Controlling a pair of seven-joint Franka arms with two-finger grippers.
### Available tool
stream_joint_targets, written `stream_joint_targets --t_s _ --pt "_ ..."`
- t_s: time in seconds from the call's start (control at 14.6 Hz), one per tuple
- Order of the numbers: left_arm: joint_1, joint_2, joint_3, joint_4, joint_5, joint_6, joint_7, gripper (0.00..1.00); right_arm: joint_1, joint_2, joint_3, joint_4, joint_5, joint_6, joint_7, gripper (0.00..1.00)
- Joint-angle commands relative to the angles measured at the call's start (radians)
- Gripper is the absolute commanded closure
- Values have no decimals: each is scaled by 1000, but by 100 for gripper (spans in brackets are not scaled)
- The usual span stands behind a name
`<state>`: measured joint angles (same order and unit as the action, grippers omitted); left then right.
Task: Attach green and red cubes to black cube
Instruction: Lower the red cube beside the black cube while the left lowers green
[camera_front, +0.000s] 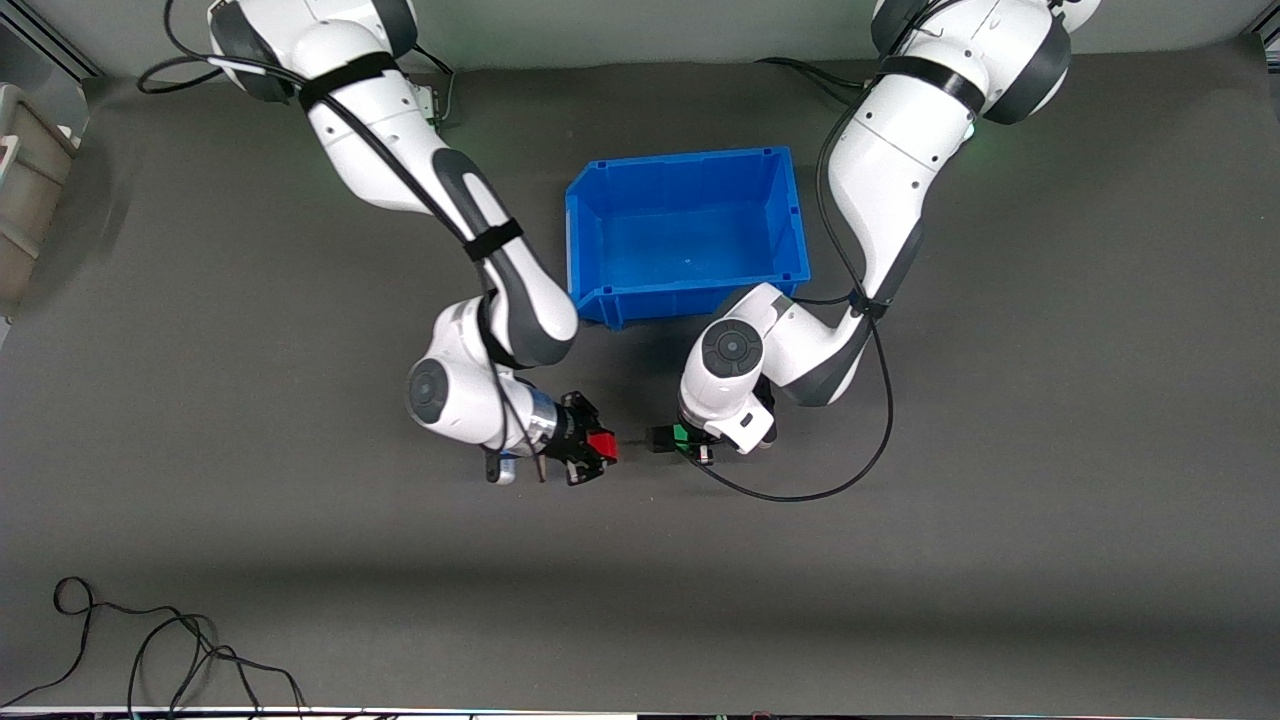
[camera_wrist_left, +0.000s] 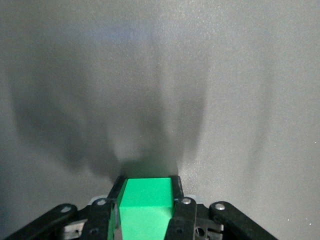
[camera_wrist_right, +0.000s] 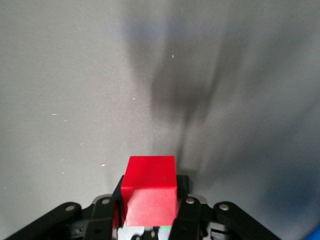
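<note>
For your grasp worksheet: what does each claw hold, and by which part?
Left claw: green cube, by two opposite side faces. Right claw: red cube, likewise.

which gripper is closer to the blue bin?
Left. The left gripper, holding the green cube, hangs nearer the bin's front wall; the right gripper, holding the red cube, hangs slightly farther out.

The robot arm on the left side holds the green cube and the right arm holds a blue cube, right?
Almost. The left gripper does hold the green cube, but the cube in the right gripper is red, not blue. The right wrist view shows the red cube clamped between the fingers, and the front view shows it too. The only blue thing is the bin.
</note>
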<state>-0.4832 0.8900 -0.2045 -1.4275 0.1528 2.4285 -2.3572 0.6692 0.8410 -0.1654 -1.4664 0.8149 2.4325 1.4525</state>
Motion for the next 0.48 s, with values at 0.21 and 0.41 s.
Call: stream_joint_targets --t_s 0.21,0.41 --pt "-14 7 10 39 -25 -5 -11 100 78 69 -9 24 64 125 25 100" --pt "-15 10 10 45 -41 -2 -20 100 82 79 -9 25 64 138 25 100"
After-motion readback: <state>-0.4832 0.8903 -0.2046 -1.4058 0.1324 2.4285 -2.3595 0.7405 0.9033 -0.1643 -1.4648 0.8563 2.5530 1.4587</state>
